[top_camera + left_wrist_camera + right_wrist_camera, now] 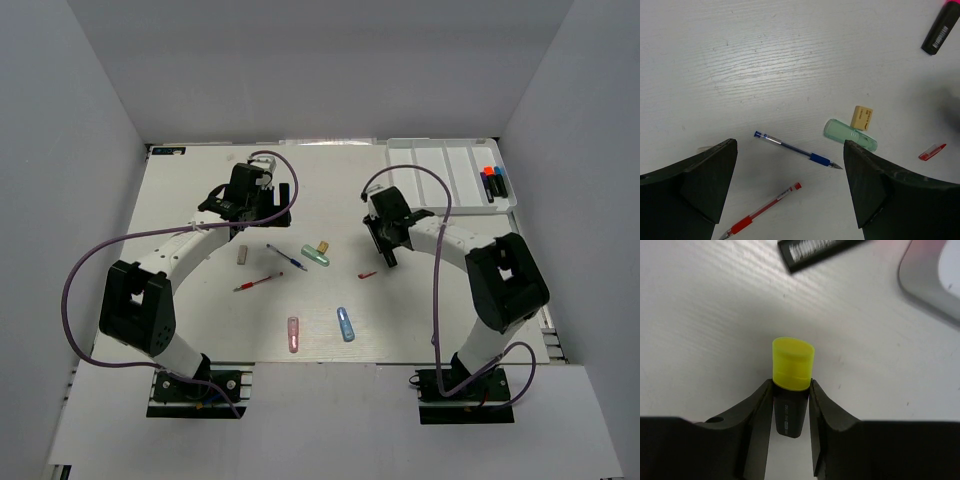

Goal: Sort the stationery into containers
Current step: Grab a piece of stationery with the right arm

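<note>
Across the top external view, a white rectangular plastic tray (430, 165) with long parallel compartments sits at the far right corner of the white tabletop (200, 300). Stubby black highlighters (491, 182) already lie in a compartment near its right edge, while a thin blue pen (287, 258), a thin red pen (258, 283) and a mint-green capsule-shaped piece (316, 257) lie loose between the arms. Left wrist view: the left fingers (695, 190) stand wide apart and empty above the tabletop, with both pens ahead of them and a small tan eraser block (861, 118) apparently touching the green capsule. Right wrist view: the right fingers (757, 410) are closed narrowly on the black barrel of a yellow-capped highlighter (792, 365), its cap projecting past the tips; whether it is clear of the tabletop cannot be told. A second black highlighter (815, 251) lies just beyond, near a rounded pale edge that is probably the tray's corner. The step in hand appears to be carrying this highlighter to the tray. It should be raised straight up to clear its neighbour, turned parallel to the compartment, lowered beside the other highlighters, and released low.
</note>
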`<act>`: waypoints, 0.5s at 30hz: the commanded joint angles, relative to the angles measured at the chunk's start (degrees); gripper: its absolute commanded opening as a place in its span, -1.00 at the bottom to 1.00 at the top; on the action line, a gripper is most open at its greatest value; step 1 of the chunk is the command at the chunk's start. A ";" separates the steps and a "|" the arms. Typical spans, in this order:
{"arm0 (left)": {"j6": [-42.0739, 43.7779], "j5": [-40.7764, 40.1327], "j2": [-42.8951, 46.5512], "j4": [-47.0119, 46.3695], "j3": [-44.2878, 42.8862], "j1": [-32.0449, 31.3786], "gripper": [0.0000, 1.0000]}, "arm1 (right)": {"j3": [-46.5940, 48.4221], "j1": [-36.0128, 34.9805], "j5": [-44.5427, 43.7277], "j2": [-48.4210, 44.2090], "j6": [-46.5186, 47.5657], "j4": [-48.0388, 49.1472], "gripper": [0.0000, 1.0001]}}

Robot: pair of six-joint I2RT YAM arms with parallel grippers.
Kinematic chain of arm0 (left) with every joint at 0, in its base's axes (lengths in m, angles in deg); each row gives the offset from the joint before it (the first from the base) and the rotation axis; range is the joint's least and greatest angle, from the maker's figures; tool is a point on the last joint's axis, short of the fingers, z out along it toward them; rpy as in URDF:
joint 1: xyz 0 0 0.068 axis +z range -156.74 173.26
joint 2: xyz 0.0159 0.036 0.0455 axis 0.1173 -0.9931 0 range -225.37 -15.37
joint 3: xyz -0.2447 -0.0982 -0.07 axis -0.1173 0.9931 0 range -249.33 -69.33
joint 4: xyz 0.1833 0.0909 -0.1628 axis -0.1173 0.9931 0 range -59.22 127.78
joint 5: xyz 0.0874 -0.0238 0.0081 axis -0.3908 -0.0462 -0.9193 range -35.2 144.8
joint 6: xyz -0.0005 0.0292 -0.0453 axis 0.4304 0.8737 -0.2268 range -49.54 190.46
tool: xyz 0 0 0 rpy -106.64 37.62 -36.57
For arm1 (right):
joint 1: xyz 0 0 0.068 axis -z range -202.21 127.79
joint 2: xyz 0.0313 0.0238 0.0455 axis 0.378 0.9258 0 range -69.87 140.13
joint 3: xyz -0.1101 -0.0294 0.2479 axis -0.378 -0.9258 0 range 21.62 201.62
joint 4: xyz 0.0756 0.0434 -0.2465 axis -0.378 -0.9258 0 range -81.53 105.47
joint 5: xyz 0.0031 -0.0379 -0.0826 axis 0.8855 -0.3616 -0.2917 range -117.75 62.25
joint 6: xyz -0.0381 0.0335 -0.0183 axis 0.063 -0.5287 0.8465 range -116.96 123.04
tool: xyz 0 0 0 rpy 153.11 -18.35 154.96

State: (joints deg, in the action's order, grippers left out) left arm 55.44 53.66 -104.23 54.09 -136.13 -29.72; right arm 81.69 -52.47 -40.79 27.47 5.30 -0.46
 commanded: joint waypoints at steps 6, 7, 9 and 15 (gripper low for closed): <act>-0.70 -0.61 0.97 -0.90 -1.13 0.22 0.92 | 7.42 2.58 7.84 4.70 3.63 6.52 -0.26; -0.79 -0.52 0.88 -0.81 -1.39 0.22 0.92 | 7.34 2.75 8.81 4.70 3.63 6.26 -0.21; -0.88 -0.44 0.62 -0.55 -2.10 0.22 0.93 | 6.64 3.10 11.00 4.70 3.80 6.26 -0.06; -1.41 0.62 -0.88 0.24 -3.86 0.22 0.92 | 6.46 4.33 14.97 6.37 3.98 4.85 0.17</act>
State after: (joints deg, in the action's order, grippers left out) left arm 54.80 53.55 -104.80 54.29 -137.64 -29.72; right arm 87.09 -48.51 -29.40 32.62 8.45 4.07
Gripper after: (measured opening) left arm 0.961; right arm 0.568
